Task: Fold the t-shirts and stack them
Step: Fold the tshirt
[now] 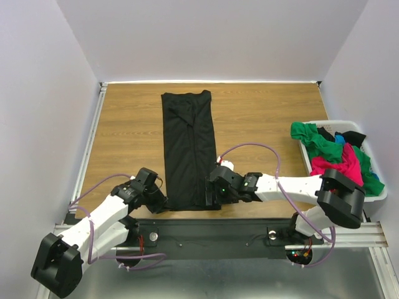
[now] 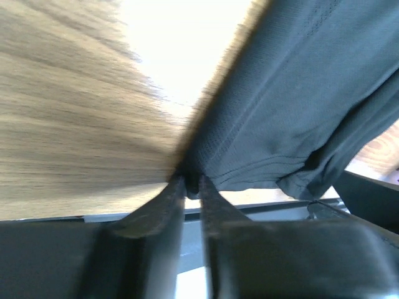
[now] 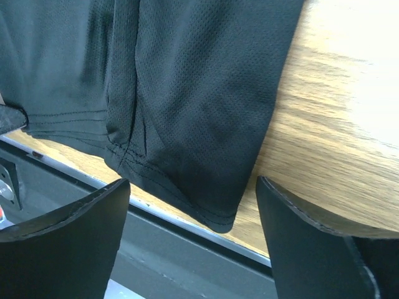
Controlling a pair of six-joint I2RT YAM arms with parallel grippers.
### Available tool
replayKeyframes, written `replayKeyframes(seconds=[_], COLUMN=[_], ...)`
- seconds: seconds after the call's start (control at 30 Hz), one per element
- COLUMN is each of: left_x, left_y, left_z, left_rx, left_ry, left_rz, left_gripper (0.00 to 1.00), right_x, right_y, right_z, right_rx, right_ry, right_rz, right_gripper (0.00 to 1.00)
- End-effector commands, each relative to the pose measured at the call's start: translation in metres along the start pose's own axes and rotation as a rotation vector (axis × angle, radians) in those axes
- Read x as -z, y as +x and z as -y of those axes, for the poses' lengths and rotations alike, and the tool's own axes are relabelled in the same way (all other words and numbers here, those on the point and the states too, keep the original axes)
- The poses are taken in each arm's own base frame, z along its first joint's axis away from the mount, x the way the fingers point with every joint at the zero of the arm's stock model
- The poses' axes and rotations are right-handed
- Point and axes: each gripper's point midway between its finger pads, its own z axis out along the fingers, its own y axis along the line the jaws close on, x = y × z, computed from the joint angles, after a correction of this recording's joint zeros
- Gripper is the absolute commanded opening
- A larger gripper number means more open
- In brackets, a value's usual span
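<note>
A large black t-shirt [image 1: 188,149] lies folded lengthwise as a long strip down the middle of the wooden table [image 1: 124,137]. My left gripper [image 1: 163,200] sits at its near left corner. In the left wrist view the left gripper [image 2: 191,180] is shut on the hem of the black t-shirt [image 2: 293,93], with cloth pinched between the tips. My right gripper [image 1: 211,194] is at the near right corner. There the right gripper [image 3: 193,184] stands open, its fingers either side of the hem corner of the shirt [image 3: 187,93], not touching it.
A white basket [image 1: 340,124] at the right edge holds a green shirt [image 1: 315,138], a pink one [image 1: 340,163], a blue one [image 1: 340,138] and a black one [image 1: 353,137]. A metal rail [image 3: 187,230] runs just below the shirt's hem. Walls enclose the table.
</note>
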Motion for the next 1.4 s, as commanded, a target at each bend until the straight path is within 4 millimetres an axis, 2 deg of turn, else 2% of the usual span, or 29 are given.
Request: replayKeyframes(seconds=[0.0, 0.03, 0.1, 0.13, 0.17, 0.2, 0.23, 0.27, 0.4, 0.5, 0.57, 0.87, 1.07, 1.1, 1.2, 1.27, 1.3, 1.33, 1.37], left_x=[-0.002, -0.002, -0.002, -0.002, -0.002, -0.002, -0.002, -0.001, 0.003, 0.014, 0.022, 0.032, 0.048, 0.050, 0.056, 0.061, 0.061, 0.057, 0.061], left_y=[0.002, 0.002, 0.002, 0.001, 0.001, 0.001, 0.000, -0.001, -0.007, -0.015, -0.019, -0.036, -0.067, -0.071, -0.092, -0.107, -0.112, -0.120, -0.127], left_z=[-0.014, -0.013, -0.013, -0.012, -0.012, -0.012, -0.010, -0.009, -0.001, 0.013, 0.023, 0.058, 0.095, 0.099, 0.115, 0.131, 0.135, 0.138, 0.147], left_rx=[0.010, 0.006, 0.000, -0.001, -0.005, -0.006, -0.011, -0.015, -0.038, -0.055, -0.072, -0.126, -0.146, -0.149, -0.160, -0.175, -0.176, -0.172, -0.184], left_ry=[-0.041, -0.038, -0.039, -0.038, -0.037, -0.038, -0.031, -0.026, 0.005, 0.059, 0.089, 0.152, 0.190, 0.190, 0.169, 0.175, 0.175, 0.167, 0.176], left_rz=[0.006, 0.006, 0.005, 0.006, 0.008, 0.009, 0.013, 0.017, 0.051, 0.100, 0.122, 0.176, 0.311, 0.323, 0.399, 0.436, 0.447, 0.451, 0.466], left_gripper=[0.17, 0.07, 0.00, 0.00, 0.00, 0.00, 0.00, 0.00, 0.00, 0.00, 0.00, 0.00, 0.00, 0.00, 0.00, 0.00, 0.00, 0.00, 0.00], right_x=[-0.003, -0.004, -0.005, -0.006, -0.006, -0.006, -0.006, -0.006, -0.005, 0.000, 0.003, 0.015, 0.024, 0.027, 0.028, 0.028, 0.031, 0.026, 0.025], right_y=[0.000, 0.001, 0.003, 0.003, 0.003, 0.003, 0.003, 0.004, 0.002, -0.005, -0.010, -0.055, -0.101, -0.117, -0.138, -0.160, -0.177, -0.182, -0.189], right_z=[-0.009, -0.008, -0.007, -0.007, -0.007, -0.007, -0.006, -0.004, -0.002, -0.008, -0.010, -0.023, -0.030, -0.032, -0.032, -0.034, -0.035, -0.033, -0.032], right_rx=[-0.029, -0.036, -0.041, -0.043, -0.047, -0.050, -0.058, -0.058, -0.064, -0.063, -0.055, -0.059, -0.043, -0.056, -0.049, -0.045, -0.057, -0.057, -0.047], right_ry=[-0.046, -0.043, -0.046, -0.046, -0.045, -0.046, -0.044, -0.039, -0.033, -0.052, -0.057, -0.072, -0.076, -0.077, -0.074, -0.068, -0.070, -0.059, -0.059], right_rz=[-0.002, -0.005, -0.008, -0.008, -0.009, -0.005, -0.004, -0.002, 0.009, 0.033, 0.056, 0.178, 0.272, 0.297, 0.324, 0.351, 0.377, 0.375, 0.377], right_gripper=[0.84, 0.81, 0.76, 0.72, 0.53, 0.42, 0.36, 0.31, 0.25, 0.13, 0.01, 0.00, 0.00, 0.00, 0.00, 0.00, 0.00, 0.00, 0.00])
